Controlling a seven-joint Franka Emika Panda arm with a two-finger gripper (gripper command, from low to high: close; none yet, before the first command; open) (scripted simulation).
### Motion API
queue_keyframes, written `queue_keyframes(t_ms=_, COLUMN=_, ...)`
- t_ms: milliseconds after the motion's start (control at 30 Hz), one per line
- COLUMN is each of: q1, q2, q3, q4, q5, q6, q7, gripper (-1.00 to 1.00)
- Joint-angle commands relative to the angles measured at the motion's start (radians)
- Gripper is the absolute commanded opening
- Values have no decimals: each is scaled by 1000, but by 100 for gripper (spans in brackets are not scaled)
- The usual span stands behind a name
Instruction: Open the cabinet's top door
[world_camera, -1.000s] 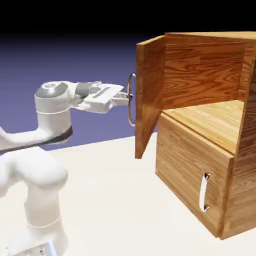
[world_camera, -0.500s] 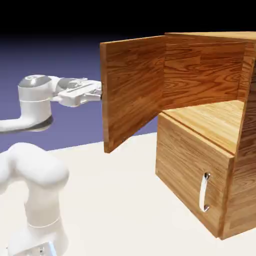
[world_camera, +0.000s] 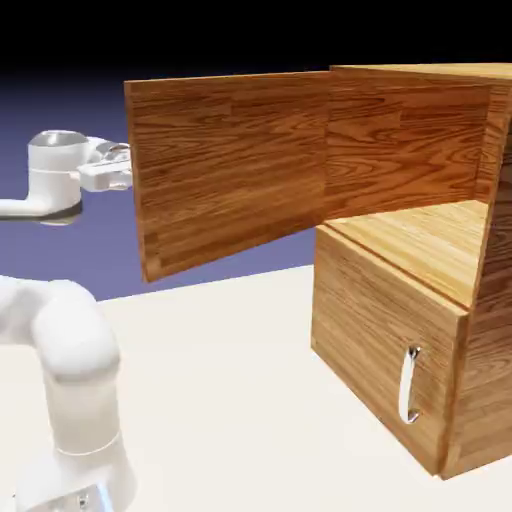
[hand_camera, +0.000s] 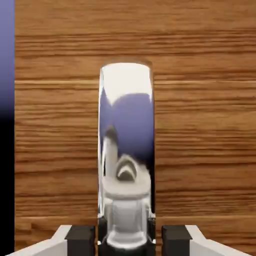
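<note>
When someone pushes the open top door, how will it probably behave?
The top door will probably swing as one stiff panel, since it looks like a flat, straight wooden board. It should turn rather than slide away, because one edge meets the cabinet. Its silver handle may feel slippery, as its surface looks smooth and mirror-like.

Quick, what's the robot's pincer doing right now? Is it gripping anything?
Pincer: closed on the tall door's shiny handle, one fingertip on each side of it.
</note>
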Motion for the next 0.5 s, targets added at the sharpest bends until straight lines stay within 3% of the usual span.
queue_keyframes(t_ms=0, q1=-36, q2=10, q3=29, q4=34, q5=13, q6=-23, q7=1, gripper=-100)
queue_keyframes(t_ms=433, q1=-506, q2=8, q3=334, q4=472, q5=132, q6=-296, q7=-51, gripper=-100)
queue_keyframes(t_ms=467, q1=-506, q2=8, q3=334, q4=472, q5=132, q6=-296, q7=-51, gripper=100)
